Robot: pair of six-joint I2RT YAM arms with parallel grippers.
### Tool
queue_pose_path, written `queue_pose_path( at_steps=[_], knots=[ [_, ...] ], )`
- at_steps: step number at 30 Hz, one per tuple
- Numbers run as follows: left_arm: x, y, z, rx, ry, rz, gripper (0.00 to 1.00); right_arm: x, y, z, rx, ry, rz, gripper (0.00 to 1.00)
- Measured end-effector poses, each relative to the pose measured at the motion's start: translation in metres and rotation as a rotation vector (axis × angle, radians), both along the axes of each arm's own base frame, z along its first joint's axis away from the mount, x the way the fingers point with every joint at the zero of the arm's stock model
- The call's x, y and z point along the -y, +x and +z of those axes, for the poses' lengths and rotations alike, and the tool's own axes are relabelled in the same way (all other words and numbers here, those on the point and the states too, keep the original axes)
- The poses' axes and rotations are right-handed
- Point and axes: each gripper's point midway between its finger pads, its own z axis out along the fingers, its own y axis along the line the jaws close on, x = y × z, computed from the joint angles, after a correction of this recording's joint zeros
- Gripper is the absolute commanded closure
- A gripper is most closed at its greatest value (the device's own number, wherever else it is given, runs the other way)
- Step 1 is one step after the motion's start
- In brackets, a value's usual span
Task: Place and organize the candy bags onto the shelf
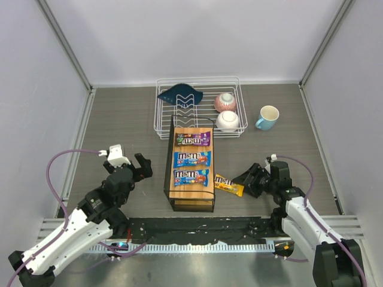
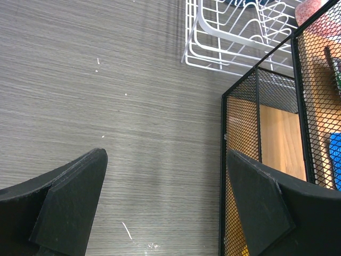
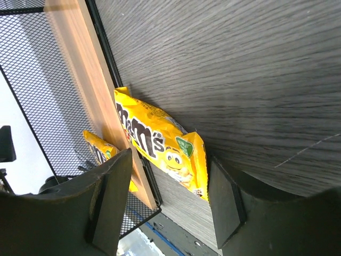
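The shelf (image 1: pixel 170 161) stands mid-table, a black mesh frame with a wooden top. On that top lie three candy bags in a column: a purple one (image 1: pixel 192 139) and two blue ones (image 1: pixel 192 158) (image 1: pixel 191 177). A yellow candy bag (image 1: pixel 229 185) (image 3: pixel 160 141) lies on the table against the shelf's right side. My right gripper (image 1: pixel 247 179) (image 3: pixel 168 200) is open, its fingers on either side of that bag's near end without pinching it. Another yellow bag (image 3: pixel 100 151) shows inside the shelf's lower level. My left gripper (image 1: pixel 142 166) (image 2: pixel 165 205) is open over bare table, beside the shelf's left mesh wall (image 2: pixel 240 128).
A white wire dish rack (image 1: pixel 161 122) (image 2: pixel 224 42) stands behind the shelf, holding a dark blue dish (image 1: pixel 179 94) and two bowls (image 1: pixel 225 101) (image 1: pixel 227 121). A light blue mug (image 1: pixel 267 118) sits to its right. Grey walls enclose the table on three sides.
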Motion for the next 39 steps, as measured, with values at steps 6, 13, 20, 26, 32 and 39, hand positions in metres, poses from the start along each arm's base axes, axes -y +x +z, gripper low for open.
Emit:
queue_pose_path(
  at_steps=[6,13,20,26,32,39],
  knots=[
    [0.0,0.0,0.0,0.0,0.0,-0.001,0.0,-0.001,0.01,0.002,0.01,0.02,-0.035,0.37],
    [0.0,0.0,0.0,0.001,0.0,-0.001,0.0,-0.001,0.026,0.002,0.001,0.013,-0.05,0.36],
    [0.0,0.0,0.002,0.006,-0.006,0.0,0.0,0.01,0.029,0.002,0.01,-0.067,-0.075,0.32],
    [0.0,0.0,0.002,0.007,-0.007,0.0,0.0,0.02,0.021,0.001,0.016,-0.126,-0.094,0.32],
    [0.0,0.0,0.002,0.006,-0.006,0.0,0.0,0.017,0.019,0.002,0.019,-0.115,-0.07,0.32],
    [0.0,0.0,0.002,0.006,-0.006,-0.001,0.0,0.003,0.019,0.003,0.043,-0.036,-0.014,0.34]
  ],
)
